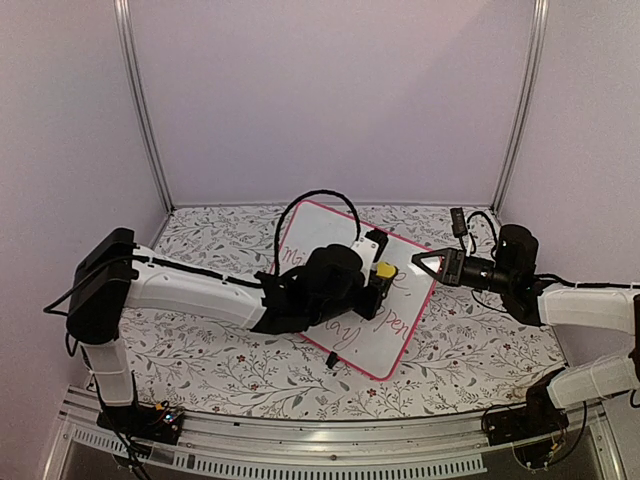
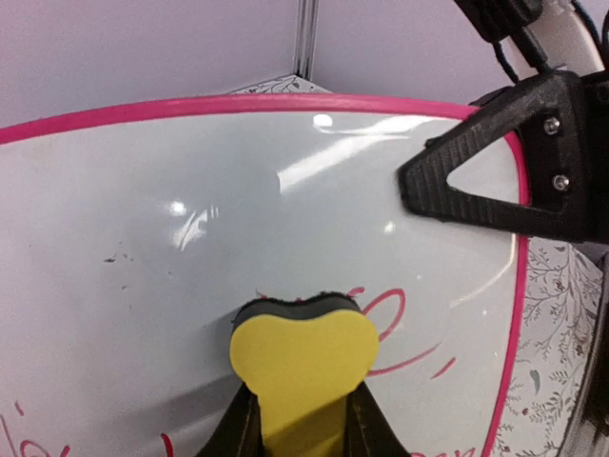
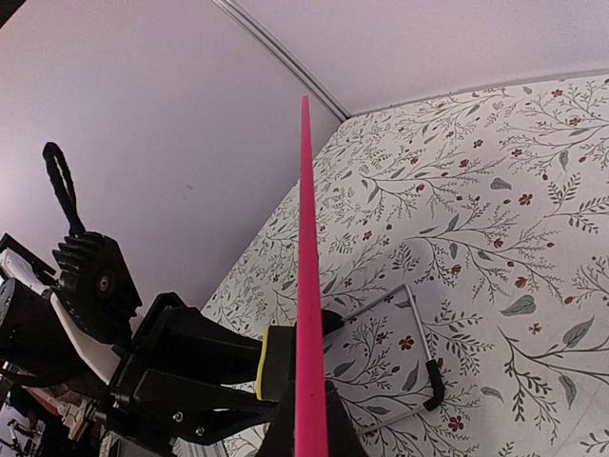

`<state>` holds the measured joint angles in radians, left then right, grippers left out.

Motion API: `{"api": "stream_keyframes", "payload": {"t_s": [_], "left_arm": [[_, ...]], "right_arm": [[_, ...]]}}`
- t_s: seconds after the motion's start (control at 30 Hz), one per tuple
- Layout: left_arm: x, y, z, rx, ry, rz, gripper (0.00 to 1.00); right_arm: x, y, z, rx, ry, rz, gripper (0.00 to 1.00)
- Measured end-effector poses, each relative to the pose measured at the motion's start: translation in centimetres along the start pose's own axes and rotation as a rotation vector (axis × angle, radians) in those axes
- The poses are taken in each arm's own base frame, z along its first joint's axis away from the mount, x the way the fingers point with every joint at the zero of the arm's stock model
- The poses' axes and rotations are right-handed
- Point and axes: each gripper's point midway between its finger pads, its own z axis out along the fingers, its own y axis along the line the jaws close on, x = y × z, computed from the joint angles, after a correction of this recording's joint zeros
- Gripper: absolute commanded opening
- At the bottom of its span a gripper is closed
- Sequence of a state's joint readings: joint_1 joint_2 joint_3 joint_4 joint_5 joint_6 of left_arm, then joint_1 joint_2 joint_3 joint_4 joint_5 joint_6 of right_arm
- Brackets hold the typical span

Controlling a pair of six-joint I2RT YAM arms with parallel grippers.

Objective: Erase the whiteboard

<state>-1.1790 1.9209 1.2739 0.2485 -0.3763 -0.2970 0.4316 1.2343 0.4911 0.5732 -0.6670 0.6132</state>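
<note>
Yellow heart-shaped eraser point(image 2: 303, 367) is clenched in the left tool point(image 2: 303, 419) against the glossy pink-framed whiteboard point(image 2: 190, 228) — its edge is pinched by the right tool point(image 1: 426, 263), apparently for steadiness.

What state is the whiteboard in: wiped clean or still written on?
Still written on: red handwriting shows beside the yellow eraser.

We see plain lilac walls point(image 1: 330, 90) at the back and both sides. Two slim metal posts point(image 1: 141, 100) stand in the rear corners. The table point(image 1: 470, 360) wears a white cover printed with grey leafy sprigs and small red flowers. A ribbed metal rail point(image 1: 330, 442) runs along its near edge. Light falls soft and even.
</note>
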Motion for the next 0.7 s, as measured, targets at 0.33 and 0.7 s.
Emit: {"api": "stream_keyframes", "payload": {"t_s": [0.33, 0.7], "left_arm": [[3.5, 0.9, -1.4, 0.005, 0.097, -0.047, 0.00], [2.9, 0.9, -1.0, -0.023, 0.129, -0.026, 0.00]], "right_arm": [[0.0, -0.1, 0.0, 0.007, -0.002, 0.007, 0.00], [0.0, -0.4, 0.0, 0.017, -0.005, 0.018, 0.00]]}}
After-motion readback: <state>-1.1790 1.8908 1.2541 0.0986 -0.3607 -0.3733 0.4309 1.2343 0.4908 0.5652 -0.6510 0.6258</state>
